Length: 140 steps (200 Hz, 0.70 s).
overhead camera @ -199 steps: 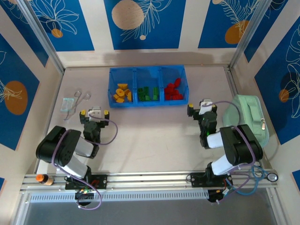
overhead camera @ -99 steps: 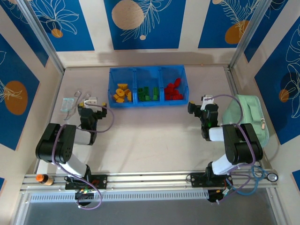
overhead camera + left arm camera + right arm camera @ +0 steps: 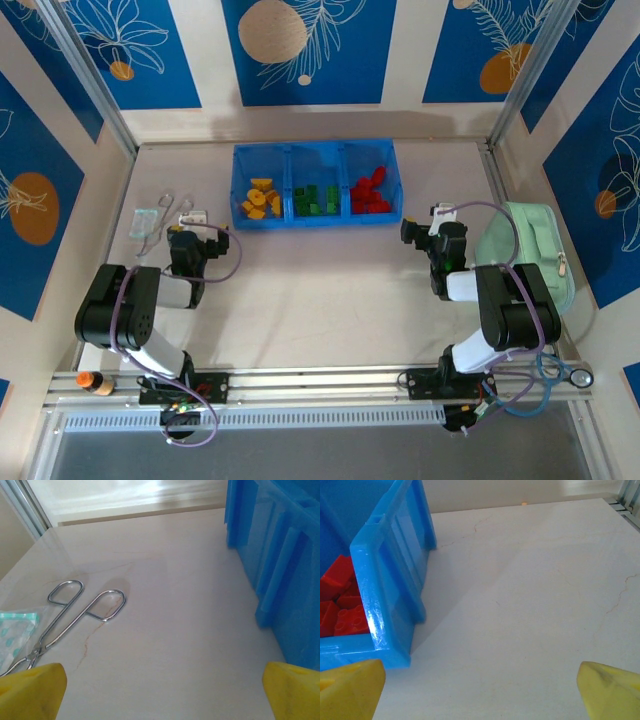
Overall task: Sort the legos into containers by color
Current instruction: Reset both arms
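The blue tray [image 3: 340, 217] stands at the back middle of the table with its three containers side by side. Yellow-orange legos [image 3: 260, 198] lie in the left one, green legos [image 3: 316, 199] in the middle one and red legos [image 3: 370, 194] in the right one. My left gripper [image 3: 190, 232] hovers low over the table, left of the tray, open and holding nothing [image 3: 160, 695]. My right gripper [image 3: 432, 225] sits off the tray's front right corner, open and holding nothing [image 3: 480, 690]. The tray wall [image 3: 385, 580] and red legos [image 3: 340, 605] lie ahead to its left.
Metal forceps [image 3: 75, 615] and a teal-printed packet [image 3: 15, 630] lie at the left, just ahead of the left gripper. A mint-green zippered pouch [image 3: 527, 250] sits at the right edge. The tray's end wall [image 3: 280, 555] rises to the right of the left gripper.
The left gripper has drawn back toward the forceps. The right gripper has shifted slightly back and right. The legos have not moved.
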Each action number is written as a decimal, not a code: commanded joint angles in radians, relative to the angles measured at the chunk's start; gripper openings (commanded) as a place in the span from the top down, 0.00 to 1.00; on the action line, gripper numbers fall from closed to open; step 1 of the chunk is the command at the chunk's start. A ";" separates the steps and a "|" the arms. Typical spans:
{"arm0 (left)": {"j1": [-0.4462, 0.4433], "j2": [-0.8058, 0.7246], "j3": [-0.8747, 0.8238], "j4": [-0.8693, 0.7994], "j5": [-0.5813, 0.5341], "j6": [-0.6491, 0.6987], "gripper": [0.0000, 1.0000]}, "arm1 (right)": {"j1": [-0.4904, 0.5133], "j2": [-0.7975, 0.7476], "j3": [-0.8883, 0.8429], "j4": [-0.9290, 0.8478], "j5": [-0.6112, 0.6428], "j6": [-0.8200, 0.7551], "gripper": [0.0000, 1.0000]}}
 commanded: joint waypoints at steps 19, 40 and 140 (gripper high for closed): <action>0.002 -0.016 -0.006 -0.003 0.023 -0.010 0.00 | -0.005 -0.006 0.006 -0.001 -0.021 0.013 0.01; 0.003 -0.015 -0.006 -0.003 0.023 -0.010 0.00 | -0.004 -0.006 0.007 -0.002 -0.021 0.012 0.01; 0.004 -0.009 0.014 -0.034 0.030 -0.011 0.00 | -0.004 -0.006 0.006 -0.002 -0.021 0.012 0.01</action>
